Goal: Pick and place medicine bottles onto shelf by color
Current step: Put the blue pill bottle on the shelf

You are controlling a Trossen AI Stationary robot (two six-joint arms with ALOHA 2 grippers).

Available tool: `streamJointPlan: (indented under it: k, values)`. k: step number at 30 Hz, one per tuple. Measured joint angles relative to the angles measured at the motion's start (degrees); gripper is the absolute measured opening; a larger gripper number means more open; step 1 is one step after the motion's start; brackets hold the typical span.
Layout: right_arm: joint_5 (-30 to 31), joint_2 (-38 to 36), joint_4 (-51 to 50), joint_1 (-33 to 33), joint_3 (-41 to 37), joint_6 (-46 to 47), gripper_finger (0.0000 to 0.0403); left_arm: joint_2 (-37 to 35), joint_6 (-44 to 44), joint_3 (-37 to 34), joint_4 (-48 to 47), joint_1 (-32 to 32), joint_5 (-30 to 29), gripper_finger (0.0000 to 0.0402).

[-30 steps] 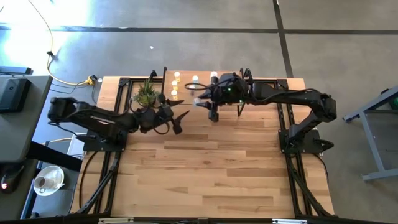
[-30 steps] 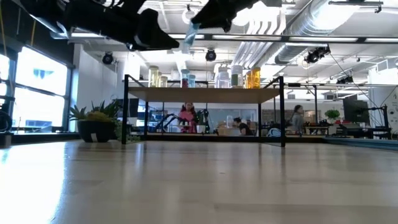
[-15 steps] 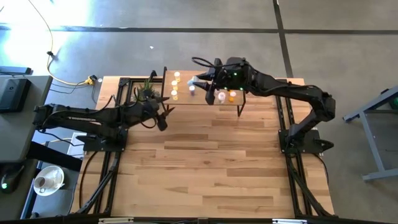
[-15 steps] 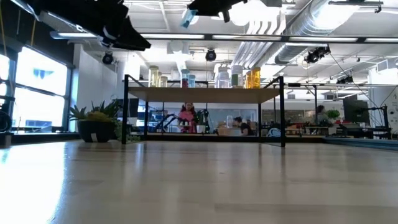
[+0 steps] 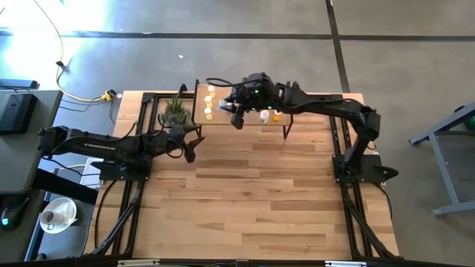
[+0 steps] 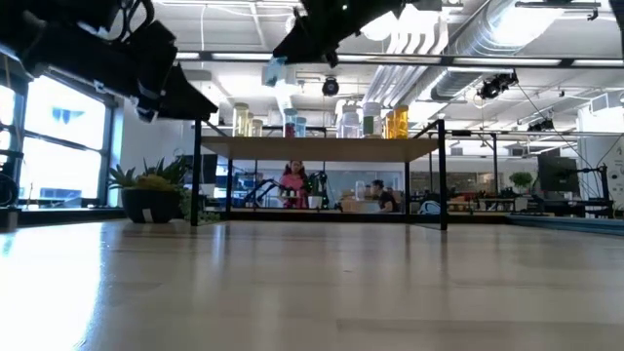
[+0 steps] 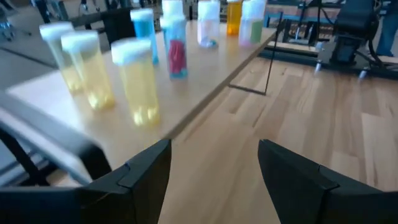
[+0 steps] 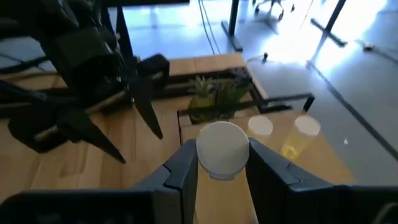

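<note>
Above the shelf (image 5: 223,117), right gripper (image 8: 222,163) clamps a bottle (image 8: 222,150)

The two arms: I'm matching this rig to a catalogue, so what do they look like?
Both are dark, slim, jointed arms. The left gripper has two broad, black, angular fingers; the right gripper has black wedge-shaped fingers. A thin black cable loops off the right arm.

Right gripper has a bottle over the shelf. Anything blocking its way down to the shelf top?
Nothing visible. The right gripper holds a white-capped bottle above the light wood shelf; yellow bottles stand to one side, orange bottles to the other. The open left gripper sits off the shelf.
</note>
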Motion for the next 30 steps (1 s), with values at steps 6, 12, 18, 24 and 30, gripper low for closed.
streamJointPlan:
  k: [6,12,18,24,30]
  values:
    - [0.08,4.81,-6.83,0.02,5.45,0.28,0.0099,0.01,-2.32,-3.42,1.89,-0.02,-0.04,0.0229]
    - [0.46,7.21,-8.31,0.02,6.57,0.66,0.0099,0.01,-2.72,-4.31,2.63,-0.02,-0.07,0.0229]
    - [0.9,7.77,-9.62,-0.02,6.18,0.62,0.0099,0.01,-2.22,-4.31,3.64,-0.02,-0.07,0.0229]
    - [1.8,8.8,-11.4,0.29,6.18,-1.98,0.0099,0.03,-1.69,-4.31,5.32,-0.02,-0.02,0.0229]
    - [3.93,9.61,-12.81,0.74,6.14,-5.82,0.0099,0.03,-1.69,-4.31,5.39,-0.02,-0.02,0.0229]
